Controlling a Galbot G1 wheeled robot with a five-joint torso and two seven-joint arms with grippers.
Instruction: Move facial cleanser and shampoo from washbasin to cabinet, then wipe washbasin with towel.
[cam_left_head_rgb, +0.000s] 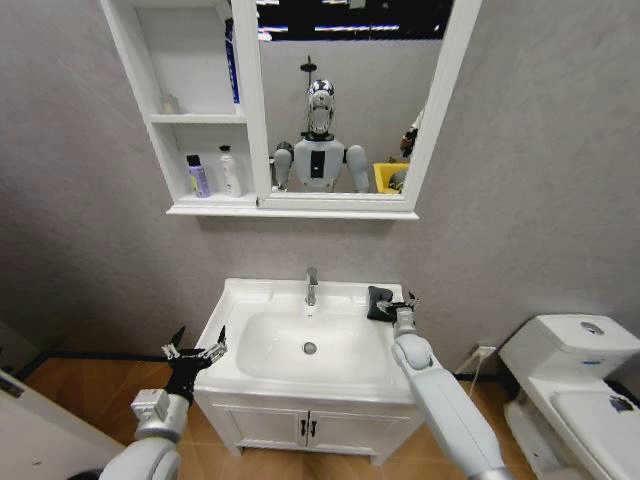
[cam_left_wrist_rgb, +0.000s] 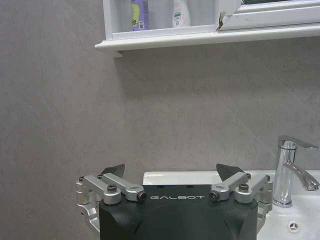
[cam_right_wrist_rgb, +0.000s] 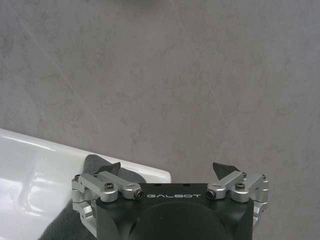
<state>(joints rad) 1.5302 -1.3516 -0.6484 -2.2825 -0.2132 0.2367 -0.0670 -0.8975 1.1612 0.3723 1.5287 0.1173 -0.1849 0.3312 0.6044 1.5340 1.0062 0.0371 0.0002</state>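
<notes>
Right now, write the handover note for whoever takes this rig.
Left gripper: jaws open, empty, at the washbasin's left front corner.
Right gripper: jaws open, over the towel, not yet gripping it.
Towel lies on the washbasin's right rear corner, beside the tap.
Purple bottle and white bottle stand in the cabinet's lowest compartment.
Done: both bottles moved.
Left: grasp towel, wipe washbasin.

Glossy white ceramic on the washbasin (cam_left_head_rgb: 240, 300), light bouncing off it, and a polished chrome tap (cam_left_wrist_rgb: 290, 170) shining above. The towel (cam_right_wrist_rgb: 67, 220) looks soft, matt dark cloth. Grey wall (cam_left_head_rgb: 520, 200) seems faintly mottled, perhaps matt plaster. Right gripper (cam_right_wrist_rgb: 167, 172): brushed metal links, matt black housing.
</notes>
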